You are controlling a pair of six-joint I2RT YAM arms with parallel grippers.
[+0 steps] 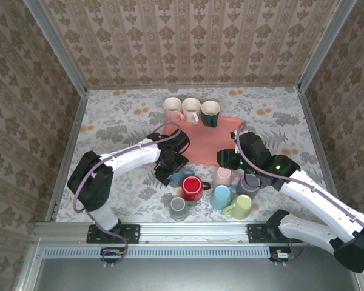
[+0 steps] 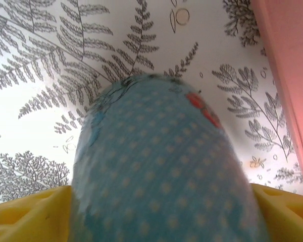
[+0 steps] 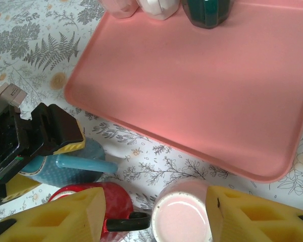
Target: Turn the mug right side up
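While the blue mug (image 3: 65, 174) stands upside down beside the pink tray (image 3: 192, 91), the left gripper (image 3: 43, 166) straddles it — clamped or not, I cannot tell; the right gripper (image 3: 156, 201) has its jaws apart.

Bright, even light; soft shadows; blue mug (image 2: 161, 166) blurred close-up.

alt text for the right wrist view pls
The right gripper hovers above a pale pink mug. Left of it, the left gripper brackets a blue dotted mug beside a red mug; a pink tray lies beyond.
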